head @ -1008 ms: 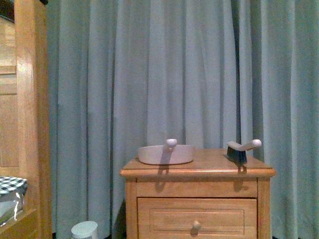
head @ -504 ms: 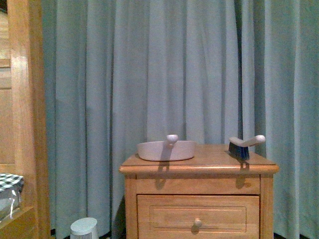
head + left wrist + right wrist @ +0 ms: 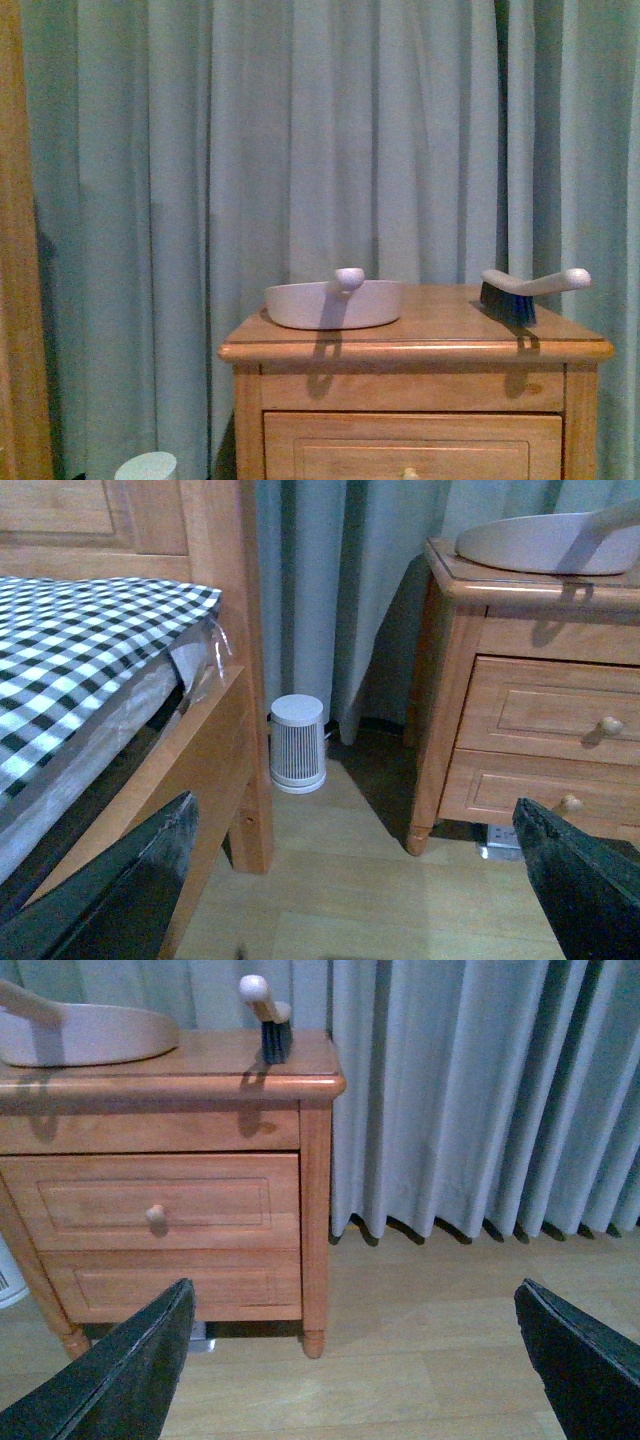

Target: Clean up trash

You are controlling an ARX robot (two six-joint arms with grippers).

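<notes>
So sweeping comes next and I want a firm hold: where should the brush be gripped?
Probably the white handle, from above at its free right end. The brush rests on its dark bristles near the nightstand's right edge, so the handle juts out sideways, clear of the wood.

Open wood shows on the nightstand (image 3: pixel 440 322) top between the dustpan (image 3: pixel 325 305) and the brush (image 3: pixel 522 295), so there is room to come down there. The curtain (image 3: pixel 300 150) hangs close behind. Down low, bare floor (image 3: pixel 350 880) runs between the bed frame (image 3: pixel 215 740) and the nightstand, with only a small white canister (image 3: pixel 297 742) standing by the bedpost. Right of the nightstand the floor lies open up to the curtain.
</notes>
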